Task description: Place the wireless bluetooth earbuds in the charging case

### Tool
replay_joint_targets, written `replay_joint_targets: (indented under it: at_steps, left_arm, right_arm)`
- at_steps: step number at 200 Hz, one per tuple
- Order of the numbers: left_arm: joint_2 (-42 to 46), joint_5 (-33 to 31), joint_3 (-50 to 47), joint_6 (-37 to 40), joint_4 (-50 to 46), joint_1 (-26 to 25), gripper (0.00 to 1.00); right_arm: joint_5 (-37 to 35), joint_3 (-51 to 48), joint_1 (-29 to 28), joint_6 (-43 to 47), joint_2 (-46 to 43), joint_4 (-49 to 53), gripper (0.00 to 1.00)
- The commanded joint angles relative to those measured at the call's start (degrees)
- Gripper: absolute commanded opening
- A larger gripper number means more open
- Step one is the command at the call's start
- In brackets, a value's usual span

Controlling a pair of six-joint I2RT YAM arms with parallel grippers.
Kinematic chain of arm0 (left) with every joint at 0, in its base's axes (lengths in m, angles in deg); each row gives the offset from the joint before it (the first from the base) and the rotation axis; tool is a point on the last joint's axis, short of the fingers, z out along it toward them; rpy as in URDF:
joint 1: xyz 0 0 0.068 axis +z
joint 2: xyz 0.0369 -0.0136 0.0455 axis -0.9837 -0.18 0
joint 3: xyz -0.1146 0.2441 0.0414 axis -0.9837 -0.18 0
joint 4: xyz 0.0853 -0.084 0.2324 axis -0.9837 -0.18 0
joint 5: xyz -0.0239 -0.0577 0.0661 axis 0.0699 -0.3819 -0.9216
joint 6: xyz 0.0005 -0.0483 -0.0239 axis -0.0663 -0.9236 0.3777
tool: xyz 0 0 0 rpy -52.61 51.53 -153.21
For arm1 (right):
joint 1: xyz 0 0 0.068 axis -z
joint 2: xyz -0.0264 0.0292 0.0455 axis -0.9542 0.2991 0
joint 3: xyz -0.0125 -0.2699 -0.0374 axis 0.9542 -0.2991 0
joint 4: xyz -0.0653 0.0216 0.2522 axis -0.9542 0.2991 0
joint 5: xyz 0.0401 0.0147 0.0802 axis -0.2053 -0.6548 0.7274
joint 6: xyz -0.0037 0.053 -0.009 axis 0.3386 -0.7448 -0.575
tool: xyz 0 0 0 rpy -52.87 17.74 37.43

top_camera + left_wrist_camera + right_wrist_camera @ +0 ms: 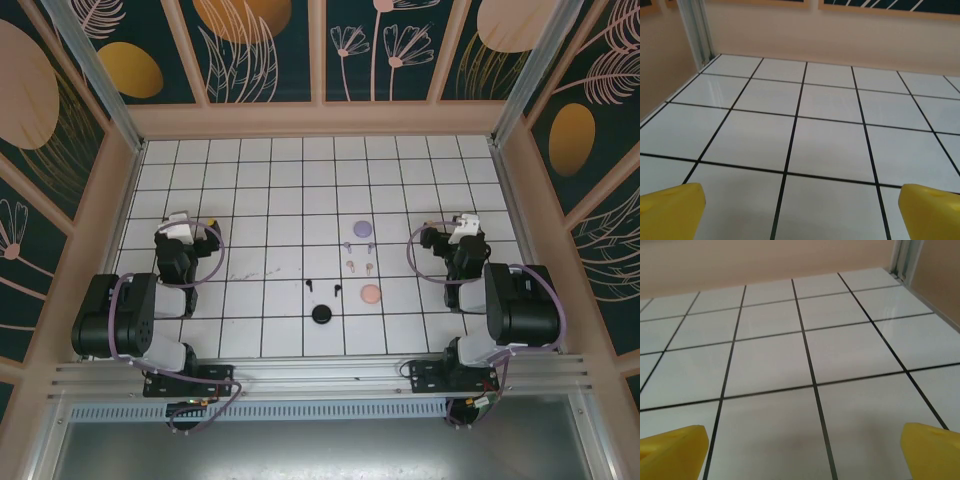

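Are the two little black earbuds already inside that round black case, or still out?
Out: both black earbuds lie on the table, apart from the black case.

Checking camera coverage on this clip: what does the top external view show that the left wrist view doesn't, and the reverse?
Top external: a black pair of tiny stemmed earbuds, a lavender pair and a pinkish-tan pair, lying loose beside a small round black case, a lavender case and a pinkish-tan case; also the black left arm and right arm. Left wrist: a close look at the left gripper, its yellow fingertips spread wide with nothing between. Shared: the white tiled table with black grid lines and the beige back wall.
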Motion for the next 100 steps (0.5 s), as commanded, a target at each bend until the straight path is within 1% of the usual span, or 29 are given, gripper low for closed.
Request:
replay_joint_targets:
  at_steps: [1, 100]
  left_arm:
    - [-0.9, -0.8, 1.3, 1.2, 5.6, -0.5, 0.99]
    - [-0.8, -0.7, 1.1, 1.1, 5.8, -0.5, 0.99]
  right_arm:
    - [1.4, 1.4, -0.5, -1.6, 1.0, -6.2, 0.99]
    - [1.5, 1.5, -0.5, -1.7, 1.0, -6.1, 0.99]
